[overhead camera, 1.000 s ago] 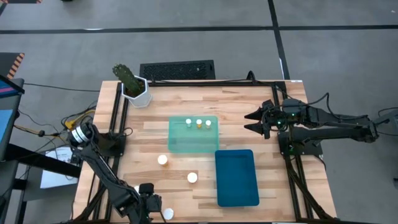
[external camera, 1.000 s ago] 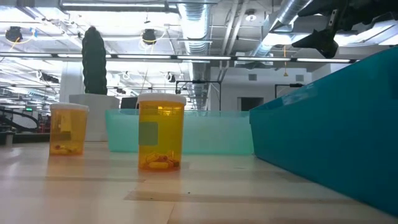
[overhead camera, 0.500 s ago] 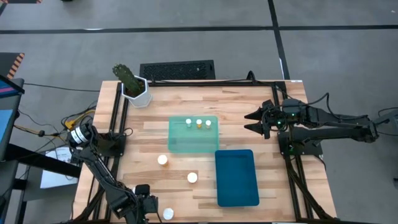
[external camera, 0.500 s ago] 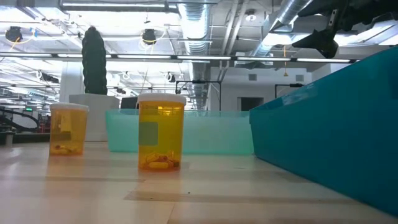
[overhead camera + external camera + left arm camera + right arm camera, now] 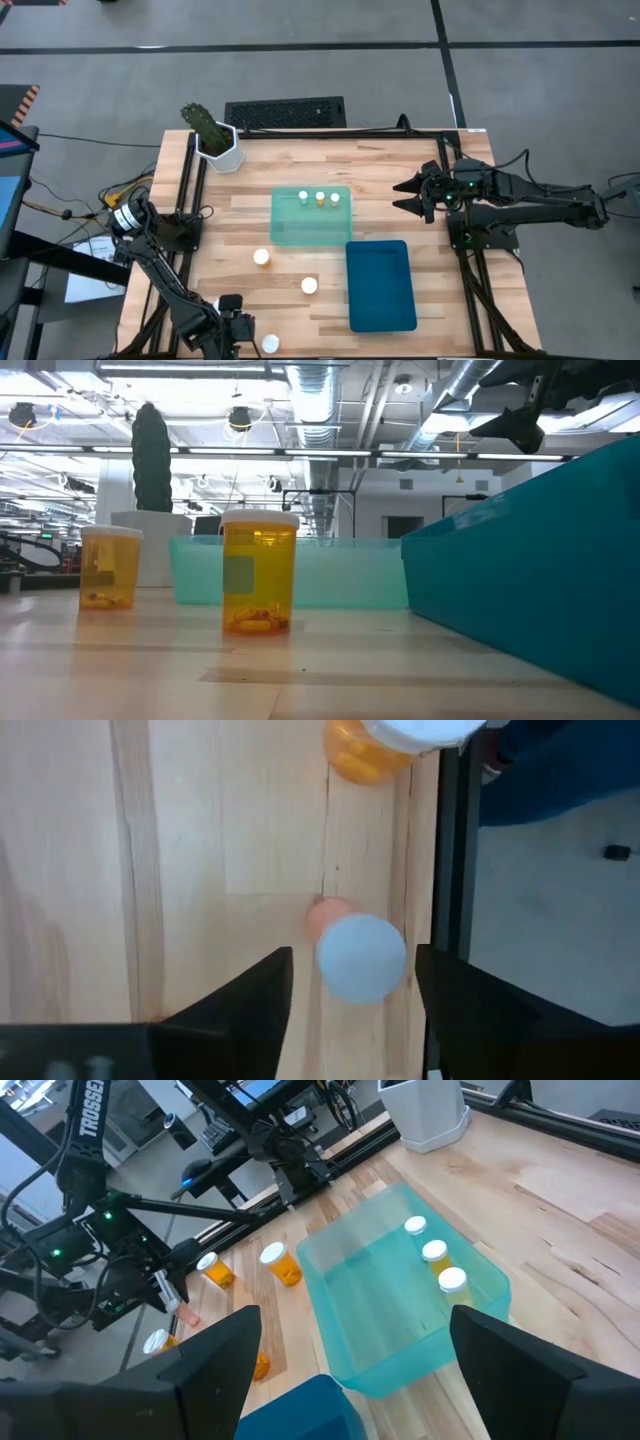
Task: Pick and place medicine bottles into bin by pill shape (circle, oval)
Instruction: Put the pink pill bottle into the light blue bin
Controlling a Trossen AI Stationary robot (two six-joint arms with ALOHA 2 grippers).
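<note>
My left gripper [image 5: 238, 335] is at the table's near left edge and is open. In the left wrist view its fingers [image 5: 352, 957] stand on either side of a small orange bottle with a white cap [image 5: 360, 958], with a gap on each side. A wider bottle [image 5: 400, 738] stands just beyond it and also shows in the high view [image 5: 270, 343]. Three more bottles [image 5: 261, 257] [image 5: 309, 285] stand on the table. Three bottles [image 5: 320, 198] stand in the light green tray [image 5: 310, 232]. My right gripper [image 5: 405, 195] waits open at the right.
A dark blue tray [image 5: 381, 290] lies right of the loose bottles, just nearer than the green tray. A white hexagonal pot with a cactus [image 5: 217, 145] stands at the far left corner. The table's near edge and a black rail [image 5: 450, 870] run close beside the left gripper.
</note>
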